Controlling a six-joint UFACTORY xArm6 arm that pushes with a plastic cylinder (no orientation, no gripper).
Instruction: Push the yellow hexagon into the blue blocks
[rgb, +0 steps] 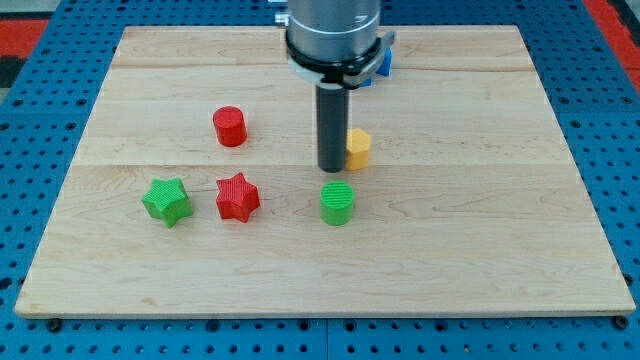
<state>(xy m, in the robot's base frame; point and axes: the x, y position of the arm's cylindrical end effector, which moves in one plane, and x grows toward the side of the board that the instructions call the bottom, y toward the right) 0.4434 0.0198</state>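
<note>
Tip (332, 168) touches yellow hexagon (358, 148) mid-frame, nothing clamped; light, rigid, likely slides easily toward blue blocks (382, 62) at upper centre.

No text, label, brand, number or sign can be read anywhere, neither on the wooden board (480, 250), nor on the coloured blocks, nor on the arm's grey housing (333, 30).
</note>
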